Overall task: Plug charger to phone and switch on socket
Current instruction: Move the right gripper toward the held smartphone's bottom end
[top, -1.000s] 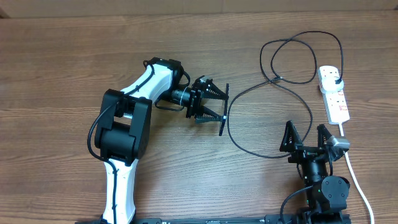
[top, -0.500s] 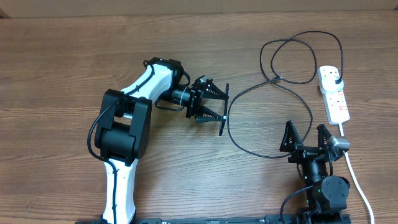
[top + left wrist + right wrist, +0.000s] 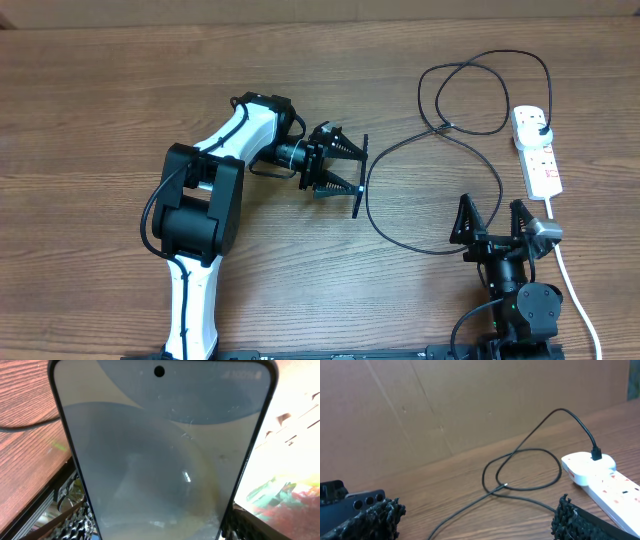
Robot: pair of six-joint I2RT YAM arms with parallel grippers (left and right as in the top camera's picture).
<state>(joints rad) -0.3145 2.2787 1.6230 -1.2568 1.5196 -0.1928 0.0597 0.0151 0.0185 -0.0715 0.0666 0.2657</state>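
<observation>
My left gripper (image 3: 345, 168) is shut on the phone (image 3: 358, 176), holding it on edge above the table left of centre. In the left wrist view the phone's light blue-teal screen (image 3: 160, 450) fills the frame between the jaws (image 3: 155, 522). The charger's black cable (image 3: 441, 128) lies in loops on the table. Its plug (image 3: 541, 128) sits in the white socket strip (image 3: 540, 160) at the far right. The connector tip (image 3: 505, 485) lies loose on the wood, and the plug (image 3: 596, 453) stands in the strip (image 3: 607, 482). My right gripper (image 3: 492, 215) is open and empty (image 3: 480, 520), near the cable's front loop.
The strip's thick white cord (image 3: 575, 290) runs down the right edge to the table front. A brown cardboard wall (image 3: 470, 400) stands behind the table. A stretch of black cable (image 3: 25, 422) shows on the wood left of the phone.
</observation>
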